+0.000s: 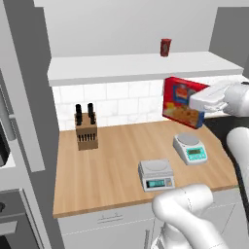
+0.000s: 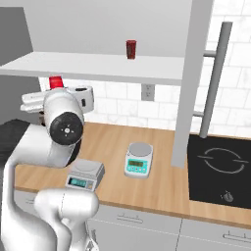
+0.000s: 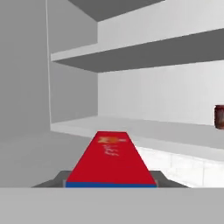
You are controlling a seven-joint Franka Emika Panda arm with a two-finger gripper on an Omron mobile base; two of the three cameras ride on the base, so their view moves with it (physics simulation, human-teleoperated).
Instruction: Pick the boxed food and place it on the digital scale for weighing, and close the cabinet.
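Note:
The boxed food, a red carton with a yellow-orange picture, hangs tilted in the air just below the cabinet's bottom shelf, above the back right of the counter. My gripper is shut on its right end. In the hand view the boxed food runs away from the camera, with a dark fingertip on either side. The digital scale, square and light grey, sits near the counter's front edge, well below the carton. It is also low in the right base view as the digital scale. The cabinet stands open, its door swung out.
A dark red can stands on the cabinet shelf. A teal round-pan scale sits behind the digital scale. A knife block stands at the counter's back left. A black cooktop lies to the right of the open door.

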